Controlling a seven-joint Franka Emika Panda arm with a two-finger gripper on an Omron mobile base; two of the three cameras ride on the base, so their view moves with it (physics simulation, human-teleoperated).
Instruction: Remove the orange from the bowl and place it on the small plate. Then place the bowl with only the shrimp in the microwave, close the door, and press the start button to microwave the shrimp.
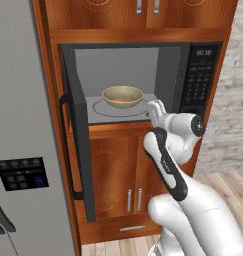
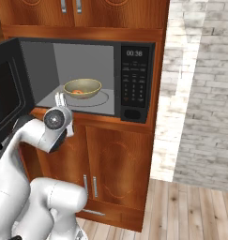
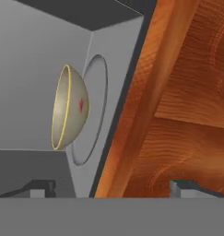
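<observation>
The beige bowl (image 1: 122,96) (image 2: 82,87) (image 3: 69,108) stands on the turntable inside the open microwave (image 1: 165,65) (image 2: 45,61). An orange-red shrimp (image 1: 118,102) (image 2: 78,92) lies in it. My gripper (image 1: 154,107) (image 2: 60,99) (image 3: 113,186) is open and holds nothing. It hovers at the microwave's front sill, just outside the cavity and to the right of the bowl. The microwave door (image 1: 75,150) (image 2: 5,93) is swung wide open to the left. The control panel (image 1: 200,75) (image 2: 134,79) is on the right. The orange and the small plate are out of view.
A grey fridge (image 1: 18,150) stands left of the open door. Wooden cabinet doors (image 1: 118,170) (image 2: 115,159) lie below the microwave and more above it. A brick wall (image 2: 200,93) and wood floor (image 2: 195,211) are to the right.
</observation>
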